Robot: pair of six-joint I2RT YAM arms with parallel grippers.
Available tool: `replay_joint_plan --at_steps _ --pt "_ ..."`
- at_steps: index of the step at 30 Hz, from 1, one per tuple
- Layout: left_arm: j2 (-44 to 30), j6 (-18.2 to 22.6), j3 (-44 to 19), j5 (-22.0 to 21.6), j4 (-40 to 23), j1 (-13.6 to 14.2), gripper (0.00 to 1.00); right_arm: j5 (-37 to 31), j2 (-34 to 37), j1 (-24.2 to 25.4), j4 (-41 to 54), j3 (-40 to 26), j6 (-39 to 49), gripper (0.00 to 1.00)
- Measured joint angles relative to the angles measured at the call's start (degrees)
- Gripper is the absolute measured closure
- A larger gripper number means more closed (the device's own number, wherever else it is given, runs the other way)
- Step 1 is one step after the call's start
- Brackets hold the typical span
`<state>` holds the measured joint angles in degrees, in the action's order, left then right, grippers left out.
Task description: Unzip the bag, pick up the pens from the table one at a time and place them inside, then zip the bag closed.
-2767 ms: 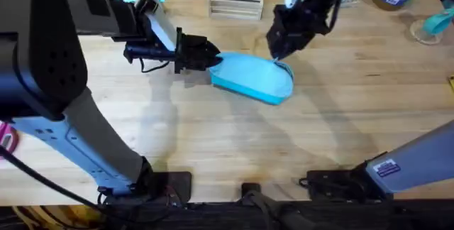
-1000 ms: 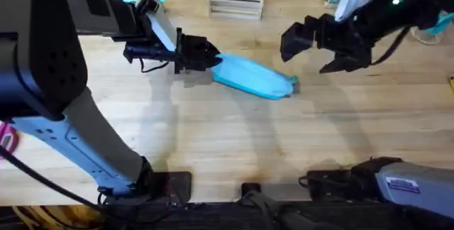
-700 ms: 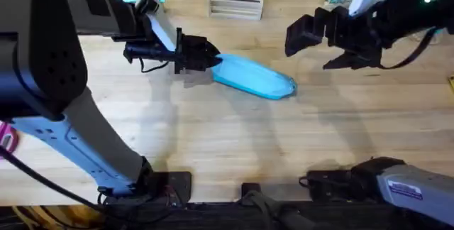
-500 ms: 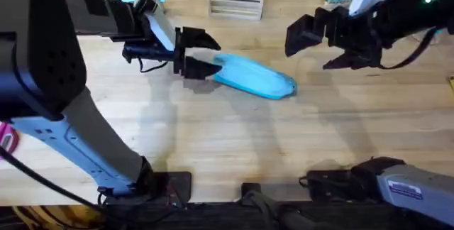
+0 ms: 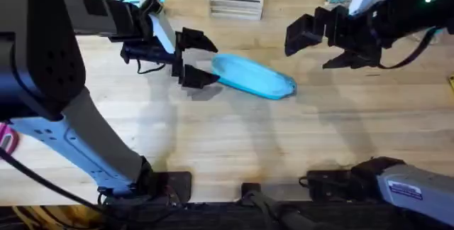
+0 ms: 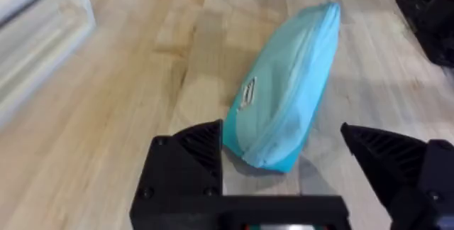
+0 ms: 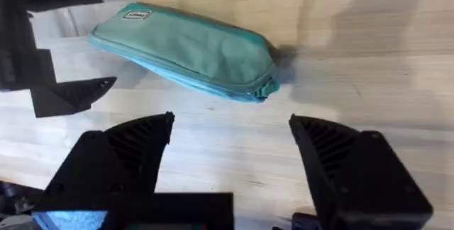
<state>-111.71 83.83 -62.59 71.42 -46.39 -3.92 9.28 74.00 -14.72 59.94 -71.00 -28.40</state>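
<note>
Status: the bag [image 5: 254, 76] lies flat on the table [image 5: 234, 145] with its zipper line drawn shut along its length as far as my wrist views show. No pen lies loose on the wood near the bag. My judgement is that the loading and closing steps are complete, or very nearly so; what remains is clearing both arms away from the bag. I cannot confirm the contents, since the fabric hides them.

Left gripper [image 5: 197, 59]: released, jaws spread wide, straddling the bag's near end without touching it. My left wrist view places the bag's end between my two fingers [image 6: 191, 160], with bare wood visible on either side.

Right gripper [image 5: 328, 44]: released, jaws apart, raised above the table and well clear of the bag's opposite end.

Orientation: the bag's long axis runs from the left gripper toward the area beneath the right gripper, slanting slightly toward the arm bases as it goes. The small label [image 6: 247, 92] sits near the end facing the left gripper. The far end tapers to a small tab [image 7: 267, 88]
</note>
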Motion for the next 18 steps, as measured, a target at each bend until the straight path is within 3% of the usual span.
replay_joint_plan --at_steps 7,14,18 --pt "6.8 0.0 -2.4 -9.7 -11.9 0.0 0.005 0.0 -0.9 0.0 -0.2 0.0 1.1 0.004" --pt "16.7 0.0 -14.4 -18.8 -31.0 0.0 0.005 0.0 -4.6 0.0 0.5 -0.2 5.6 0.004" --pt "21.3 -3.4 -22.7 -25.3 -39.9 0.0 0.006 0.0 -4.9 0.0 1.9 -0.3 6.6 0.004"
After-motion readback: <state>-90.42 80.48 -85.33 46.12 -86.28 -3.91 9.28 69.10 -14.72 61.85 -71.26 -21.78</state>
